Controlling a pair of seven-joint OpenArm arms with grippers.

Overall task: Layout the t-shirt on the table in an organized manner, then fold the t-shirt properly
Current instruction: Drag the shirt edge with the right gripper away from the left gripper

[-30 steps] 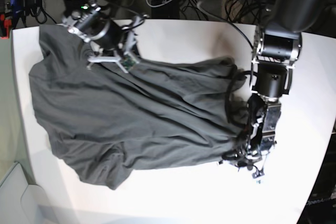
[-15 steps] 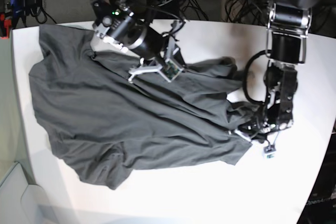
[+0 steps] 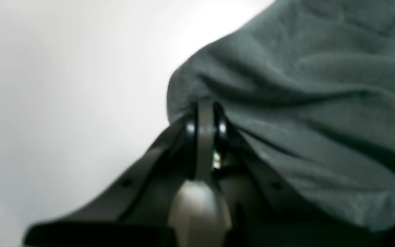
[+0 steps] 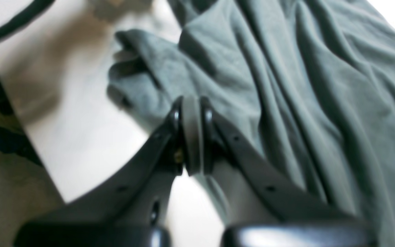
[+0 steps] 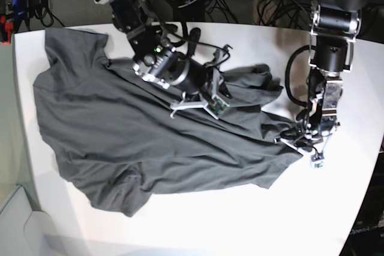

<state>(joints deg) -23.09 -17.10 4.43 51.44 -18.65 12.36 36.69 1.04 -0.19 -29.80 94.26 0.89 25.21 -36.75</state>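
The t-shirt [image 5: 150, 142] is spread in rumpled folds over the left and middle of the table [image 5: 240, 220], one edge drawn out toward the right side. That edge is pinched by the left gripper [image 3: 202, 113], whose jaws are pressed together on a fold of the fabric just above the white tabletop. The right gripper [image 4: 190, 116] is held over the creased cloth near the table's far edge, its jaws closed together; whether cloth is caught between them cannot be told
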